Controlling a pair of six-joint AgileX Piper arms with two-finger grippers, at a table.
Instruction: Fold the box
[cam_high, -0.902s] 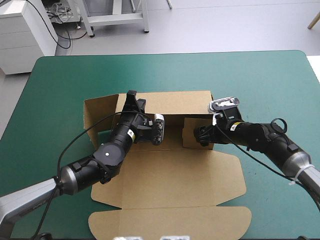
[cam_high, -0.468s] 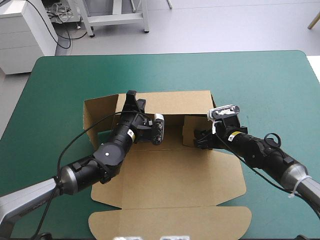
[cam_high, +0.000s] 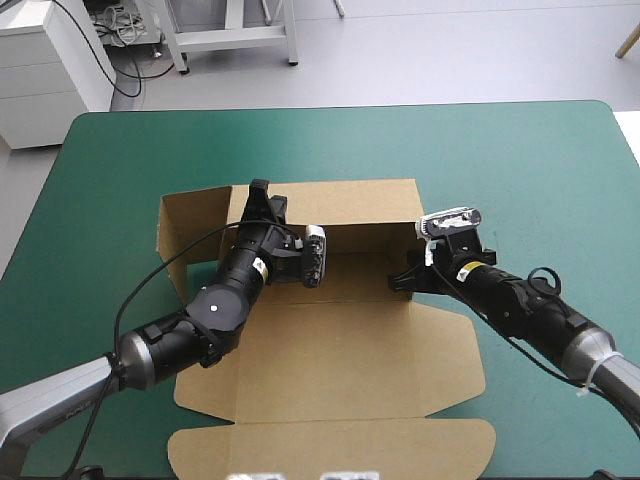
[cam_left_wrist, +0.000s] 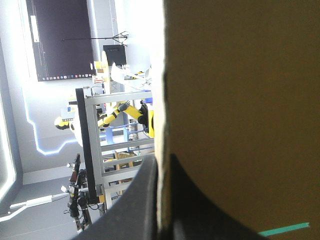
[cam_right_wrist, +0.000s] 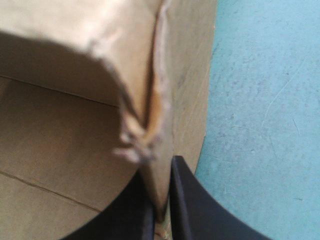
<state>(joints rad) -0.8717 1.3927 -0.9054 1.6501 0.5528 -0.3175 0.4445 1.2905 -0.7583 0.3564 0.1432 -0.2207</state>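
The box (cam_high: 340, 350), a cut sheet of brown board, lies mid-table on the teal-green cover (cam_high: 520, 170). Its far wall is raised and its lid panel (cam_high: 335, 450) lies flat toward the near edge.

The left gripper (cam_high: 262, 192) is clamped over that wall's top edge, the board pinched between its black fingers (cam_left_wrist: 137, 207). Just outward of it an end flap (cam_high: 190, 225) stands loose.

The right gripper (cam_high: 402, 280) is pinched tight on the board at the wall's other end. Directly ahead of its fingers (cam_right_wrist: 187, 205) the board's edge looks creased and frayed.

That worn spot is likely the weak point: a hard twist there could tear or buckle the board rather than fold it on the score. If the two grips pull unevenly, the wall may bow or the whole sheet may slide. The loose flap could also splay outward instead of tucking in.
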